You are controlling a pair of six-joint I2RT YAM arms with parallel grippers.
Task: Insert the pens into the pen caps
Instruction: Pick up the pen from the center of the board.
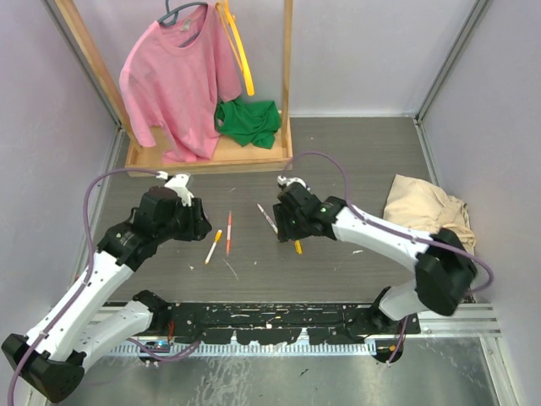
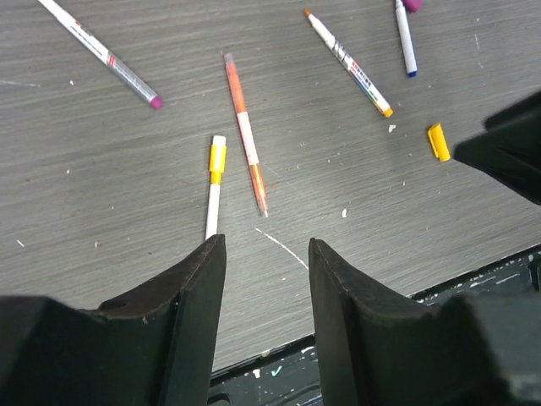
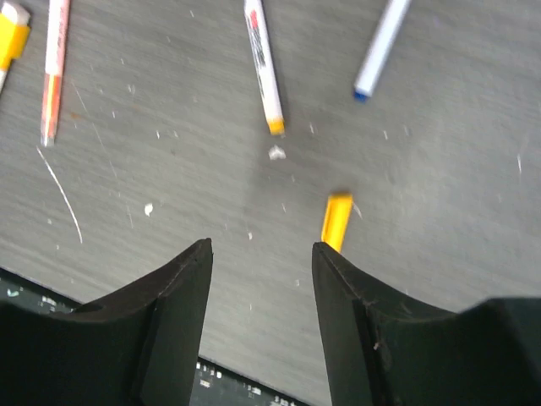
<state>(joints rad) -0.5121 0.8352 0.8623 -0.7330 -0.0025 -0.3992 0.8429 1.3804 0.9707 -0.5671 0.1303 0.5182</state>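
Top view: L gripper (image 1: 199, 228) and R gripper (image 1: 287, 230) hang over the grey table (image 1: 363, 161). Btwn them lie the yellow-capped pen (image 1: 213, 246) and the orange pen (image 1: 228, 233). A loose yellow cap (image 1: 297, 246) sits right by the R gripper.

L wrist: gripper jaws wide apart, nothing held. The yellow-capped pen's near end runs down to 1 fingertip. The blue-tipped pen (image 2: 405, 38) lies well off at the top.

R wrist: gripper wide, empty. The yellow cap lies on the table just ahead of 1 finger, w/ the yellow-ended pen (image 3: 264, 68) beyond it.

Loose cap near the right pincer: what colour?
Yellow; the cap shows best in the right wrist view.
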